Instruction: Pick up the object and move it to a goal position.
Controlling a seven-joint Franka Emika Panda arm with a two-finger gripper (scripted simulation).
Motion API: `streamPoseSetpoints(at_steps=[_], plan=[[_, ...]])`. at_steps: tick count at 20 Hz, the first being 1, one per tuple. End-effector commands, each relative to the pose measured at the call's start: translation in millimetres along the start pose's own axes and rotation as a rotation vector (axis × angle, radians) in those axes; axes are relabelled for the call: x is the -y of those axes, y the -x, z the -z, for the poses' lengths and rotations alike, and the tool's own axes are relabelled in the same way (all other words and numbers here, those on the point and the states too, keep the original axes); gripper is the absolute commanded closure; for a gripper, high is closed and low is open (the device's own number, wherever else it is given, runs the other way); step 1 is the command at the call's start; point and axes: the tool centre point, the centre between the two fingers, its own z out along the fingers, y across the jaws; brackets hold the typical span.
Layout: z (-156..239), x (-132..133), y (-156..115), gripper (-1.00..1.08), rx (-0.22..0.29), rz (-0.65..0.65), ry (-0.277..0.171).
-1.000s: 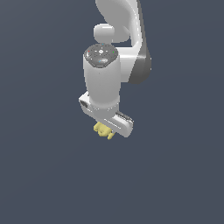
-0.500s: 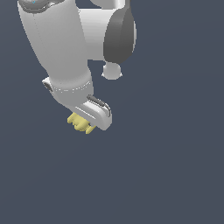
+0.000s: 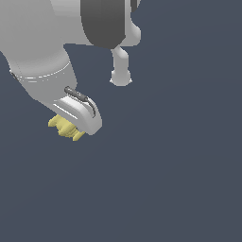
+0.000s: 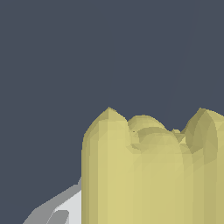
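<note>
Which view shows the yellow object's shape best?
The wrist view: the object fills much of the frame, its lobed ridges clear. The exterior view shows only its lower part poking out under the claw.

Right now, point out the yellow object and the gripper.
yellow object (image 3: 65,127), exterior view, on its lobed underside below the gripper.
yellow object (image 4: 144,175), wrist view, on its ridged side.
gripper (image 3: 79,113), exterior view, on its white body.

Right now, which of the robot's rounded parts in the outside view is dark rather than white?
The big joint cap at the top edge; it is dark grey, while the small knob below it and the gripper holding the yellow block are white.
</note>
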Motion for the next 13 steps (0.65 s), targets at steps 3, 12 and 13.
streamPoseSetpoints(at_steps=[3,12,13], plan=[[10.9,-5.1,-8.0,1.08,0.001,0.001,0.0],[18.3,-8.2,-14.1,1.08,0.001,0.001,0.0],[18.4,-8.2,-14.1,1.08,0.001,0.001,0.0]])
